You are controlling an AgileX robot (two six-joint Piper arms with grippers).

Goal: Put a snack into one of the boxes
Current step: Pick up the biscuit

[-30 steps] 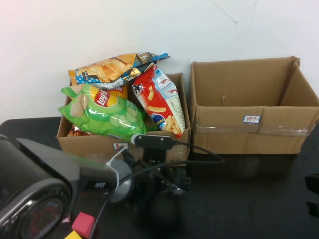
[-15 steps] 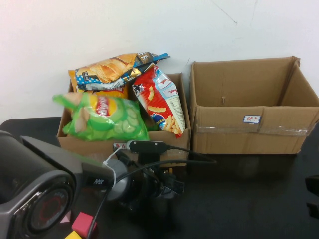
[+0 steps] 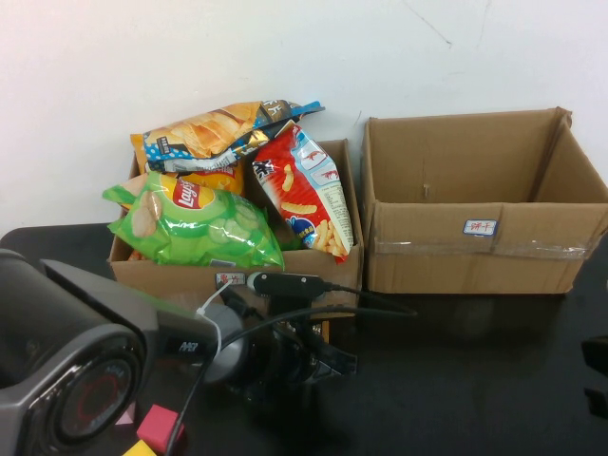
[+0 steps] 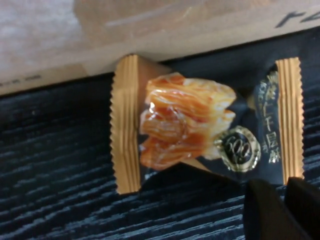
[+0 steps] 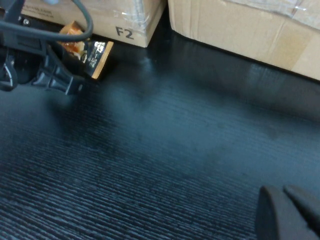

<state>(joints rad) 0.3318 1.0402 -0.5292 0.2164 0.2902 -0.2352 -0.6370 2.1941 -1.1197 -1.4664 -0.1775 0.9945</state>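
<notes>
Left claw [image 3: 318,356] is held low over the tabletop [image 5: 165,150], just beside the wrapped snack [image 4: 200,125], which lies flat against the full box [image 3: 237,275]; nothing is gripped, and it is nearly closed. Right claw [image 5: 290,210] is parked well apart, apparently closed and empty, presumably leaving the pick-up to the left arm.

We see two boxes side by side at the back of the table [image 3: 456,380], against the wall. The left box [image 3: 328,261] holds several snack bags; the right box [image 3: 484,242] stands just beside it. In front of the left box, on the table, lies a small wrapped snack [image 4: 200,127], close to the box's front wall. The left gripper [image 3: 328,356] hovers over that snack. The right gripper [image 5: 290,215] is held high at the table's right edge, well apart.
</notes>
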